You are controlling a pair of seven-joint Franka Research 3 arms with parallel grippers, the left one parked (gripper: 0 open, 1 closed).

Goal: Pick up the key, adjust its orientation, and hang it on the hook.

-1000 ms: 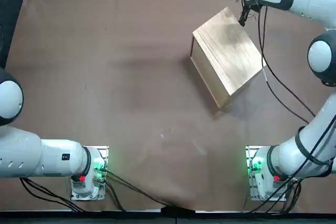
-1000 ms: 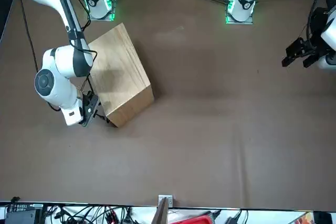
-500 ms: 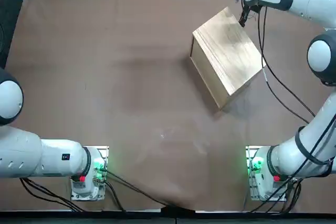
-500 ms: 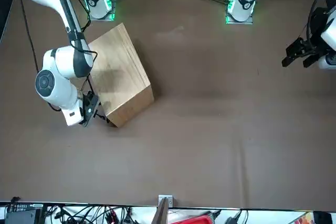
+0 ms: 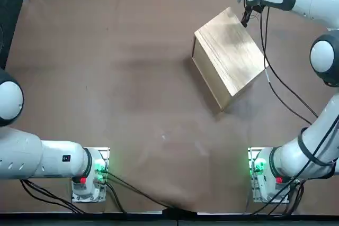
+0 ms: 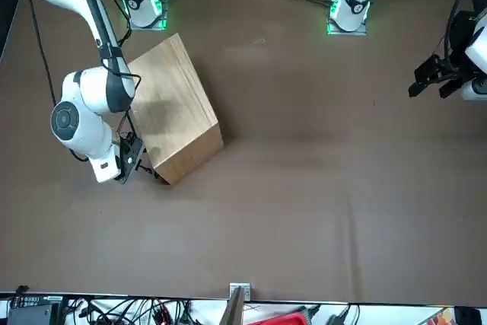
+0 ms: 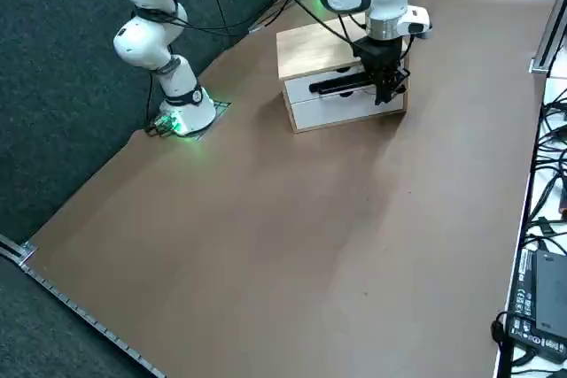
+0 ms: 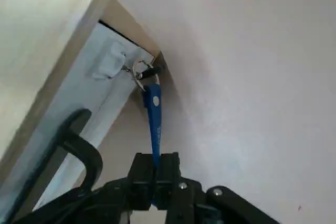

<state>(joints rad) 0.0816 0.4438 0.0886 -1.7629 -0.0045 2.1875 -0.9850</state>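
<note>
Brown surface (image 5: 116, 78); wooden box (image 5: 229, 56) at left in the front view. Right pincer (image 8: 154, 174) clamped on the blue key (image 8: 153, 116), whose ring sits at the white hook (image 8: 111, 59) on the box front. Hanging looks nearly done; release and retreat remain.

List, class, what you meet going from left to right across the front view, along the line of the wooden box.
Right gripper, closed on the key by the box's face → wooden box → bare brown table → the parked arm's gripper.
</note>
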